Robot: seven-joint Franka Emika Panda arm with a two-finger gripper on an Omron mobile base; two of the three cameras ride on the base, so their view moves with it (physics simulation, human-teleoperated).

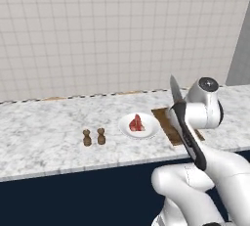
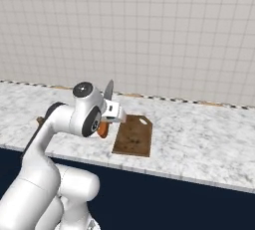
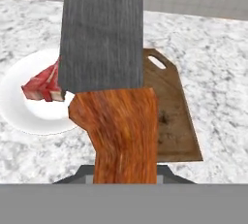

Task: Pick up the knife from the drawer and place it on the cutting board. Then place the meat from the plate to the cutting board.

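My gripper (image 2: 112,110) is shut on the knife (image 3: 123,131), gripping its orange handle. The grey blade (image 1: 175,91) points up and away over the counter. In the hand view the knife (image 2: 103,128) hangs above the gap between the white plate (image 3: 19,109) and the dark-brown cutting board (image 3: 175,121). The red meat (image 3: 41,86) lies on the plate, left of the blade. From the left base view the plate (image 1: 125,125) with the meat (image 1: 136,123) sits just left of the cutting board (image 1: 164,118), which my arm partly covers. The board (image 2: 133,137) is bare. The drawer is out of view.
Two small brown shakers (image 1: 87,137) (image 1: 101,136) stand on the marble counter (image 1: 44,132) left of the plate. A tiled wall (image 1: 122,29) backs the counter. Navy cabinet fronts (image 2: 164,199) run below the counter edge.
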